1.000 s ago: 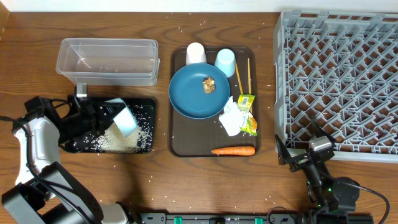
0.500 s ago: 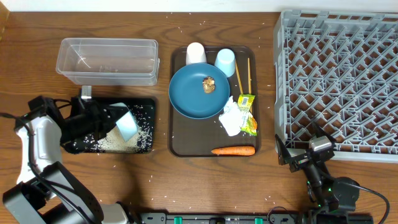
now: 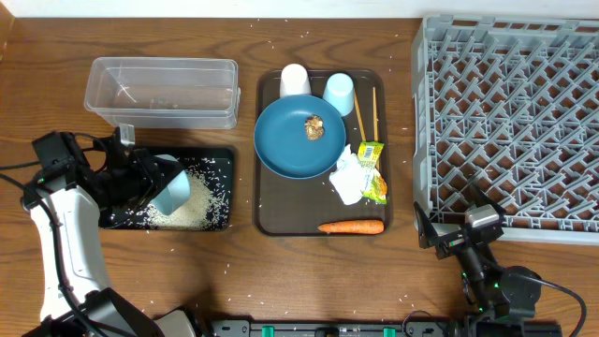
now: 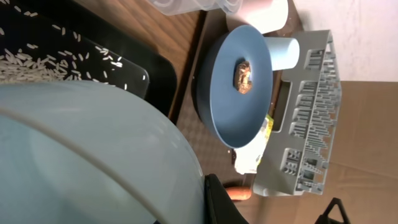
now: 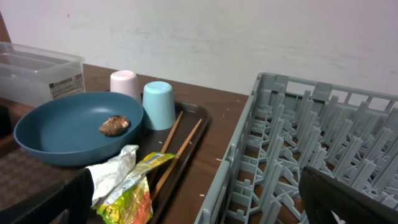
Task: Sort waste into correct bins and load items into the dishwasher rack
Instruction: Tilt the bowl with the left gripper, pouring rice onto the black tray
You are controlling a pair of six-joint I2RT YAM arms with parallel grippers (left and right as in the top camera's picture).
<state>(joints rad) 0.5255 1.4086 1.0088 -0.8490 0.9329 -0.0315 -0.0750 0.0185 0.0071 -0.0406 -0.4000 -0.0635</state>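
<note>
cup [image 3: 172,195] in hand [image 3: 153,178], rice [image 3: 193,212] in black tray [image 3: 230,193]

top-down overhead, two low close wrist views, blue plate [image 3: 281,142] in all three

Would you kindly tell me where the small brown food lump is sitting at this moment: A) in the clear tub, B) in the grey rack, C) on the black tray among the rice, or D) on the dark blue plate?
D: the brown lump lies near the middle of the dark blue plate, which rests on the serving tray.
</note>
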